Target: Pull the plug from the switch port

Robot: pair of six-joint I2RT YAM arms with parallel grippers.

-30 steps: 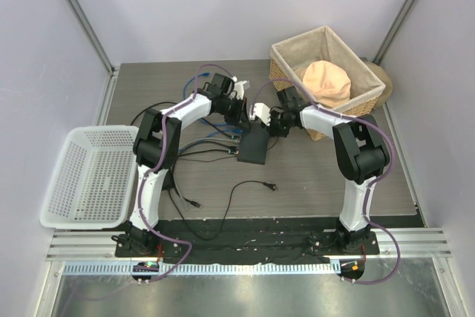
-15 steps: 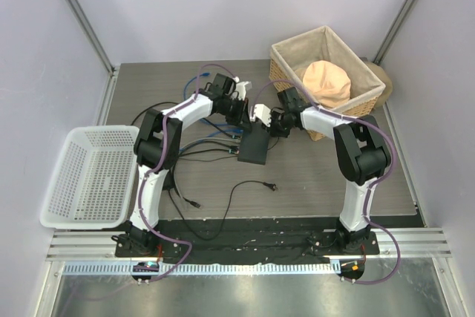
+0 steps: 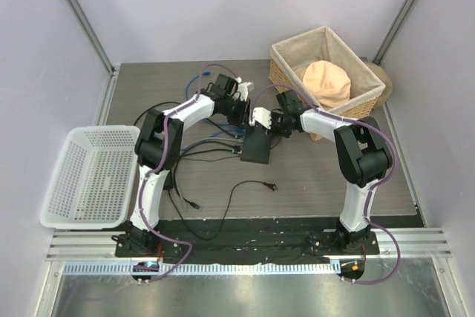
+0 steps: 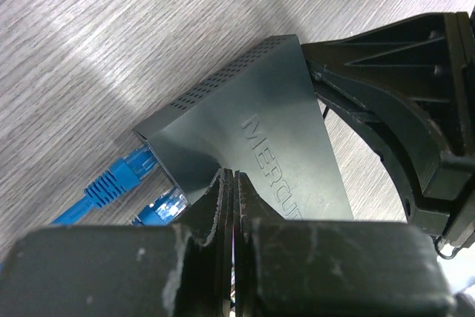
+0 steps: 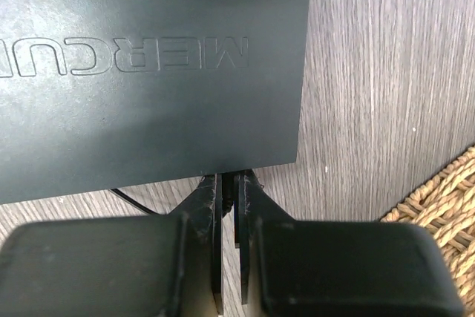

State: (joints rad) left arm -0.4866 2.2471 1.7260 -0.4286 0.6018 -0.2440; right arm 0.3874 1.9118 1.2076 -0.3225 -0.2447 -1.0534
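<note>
Seeing the switch lying mid-surface, just on the near side of the wicker basket, embossed "MERCU" lettering facing up. Both arms reaching in and meeting over its far end.

Reading the left tool as closed: fingers pressed pad to pad, no gap showing, nothing visibly pinched. Sitting right over the switch top close to the port edge; not managing to tell whether touching or just above.

Spotting the blue plugs, two of them side by side, butting against that port edge and looking seated. Blue cable trailing away across the surface.

Reading the right tool as all but closed: only a hairline slit between the fingers, tips right at a plain edge of the switch near the "M" of the lettering. Thin black cable coming out from under that edge beside the fingers; not managing to tell whether anything is clamped.

Also noting a peach cloth lump inside the wicker basket, a white mesh basket at the left of the surface, and loose black cables lying on the near side of the switch.
</note>
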